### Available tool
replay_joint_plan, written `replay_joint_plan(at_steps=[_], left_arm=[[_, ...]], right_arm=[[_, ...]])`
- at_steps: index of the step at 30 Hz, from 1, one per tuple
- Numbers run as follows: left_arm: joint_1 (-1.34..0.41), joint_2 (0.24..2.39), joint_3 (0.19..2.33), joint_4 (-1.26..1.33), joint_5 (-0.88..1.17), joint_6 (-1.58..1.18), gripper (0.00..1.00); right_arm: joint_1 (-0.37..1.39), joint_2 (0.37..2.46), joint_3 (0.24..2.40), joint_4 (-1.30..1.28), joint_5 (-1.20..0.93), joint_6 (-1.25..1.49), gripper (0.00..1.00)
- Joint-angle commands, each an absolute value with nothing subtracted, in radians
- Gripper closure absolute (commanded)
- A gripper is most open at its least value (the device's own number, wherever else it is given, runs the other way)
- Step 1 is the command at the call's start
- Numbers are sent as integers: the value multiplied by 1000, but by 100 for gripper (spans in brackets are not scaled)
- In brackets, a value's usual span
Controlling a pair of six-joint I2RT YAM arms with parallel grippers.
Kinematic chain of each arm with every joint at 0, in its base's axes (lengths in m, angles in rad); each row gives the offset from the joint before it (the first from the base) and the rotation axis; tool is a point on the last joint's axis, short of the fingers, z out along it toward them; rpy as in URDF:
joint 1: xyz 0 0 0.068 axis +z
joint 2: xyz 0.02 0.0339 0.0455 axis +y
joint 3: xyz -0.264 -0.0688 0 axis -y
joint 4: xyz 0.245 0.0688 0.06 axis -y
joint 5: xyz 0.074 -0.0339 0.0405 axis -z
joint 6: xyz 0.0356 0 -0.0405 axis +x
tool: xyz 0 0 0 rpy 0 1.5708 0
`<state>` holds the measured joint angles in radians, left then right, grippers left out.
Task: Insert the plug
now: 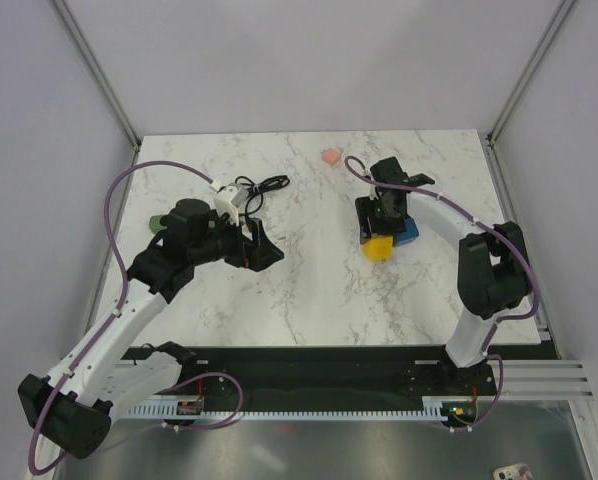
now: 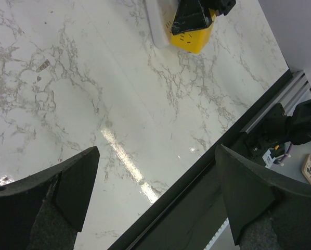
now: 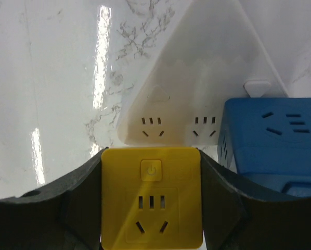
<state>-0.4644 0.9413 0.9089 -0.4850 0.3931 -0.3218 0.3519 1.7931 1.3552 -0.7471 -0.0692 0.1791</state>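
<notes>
A small teal-green block [image 1: 155, 222], apparently the plug, peeks out at the table's left behind my left arm, mostly hidden. My left gripper [image 1: 266, 247] hovers open and empty over bare marble right of it; in its wrist view the left gripper [image 2: 156, 151] frames the table's front edge. My right gripper [image 1: 381, 228] is shut on a yellow socket cube [image 1: 378, 248], its fingers pressed against both sides of the yellow cube [image 3: 151, 203]. The yellow cube stands against a white triangular power strip [image 3: 197, 78].
A blue socket cube [image 3: 272, 140] sits by the white strip just right of the yellow one. A coiled black cable [image 1: 247, 192] lies at back left. A small pink piece [image 1: 330, 157] rests near the back edge.
</notes>
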Motion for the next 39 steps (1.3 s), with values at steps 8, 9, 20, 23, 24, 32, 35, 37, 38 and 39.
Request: replay_joint_plan(at_steps=[8,9,20,23,24,32,35,37,38,39], left_arm=[[-466,930,900,-482,370,-295,0],[-466,928,900,-482,370,-295,0],[-466,924,925,-414,555,-388,0],[-471,919,925,-339,615,-390,0],[-475,917,937,-325,618,-385,0],[-707,930,1043,-275,499,-229,0],[-750,937,1081,-272,482,-195,0],[-768,942,1091,-268,462,-177,0],[-775,946,1095,-265,456,-161,0],[-781,948,1103,-256,451,-153,0]], right_arm=[[357,1712,1210,-627,-77,187,100],[359,1686,1207,-627,-75,189,100],[367,1389,1224,-614,-245,314,100],[390,1261,1184,-487,-339,472,100],[400,1231,1174,-450,-353,559,100],[523,1017,1022,-108,-416,883,100],[548,976,988,-54,-396,930,100],[549,971,985,-63,-399,920,100],[549,969,983,-63,-400,920,100],[549,966,979,-60,-406,926,100]])
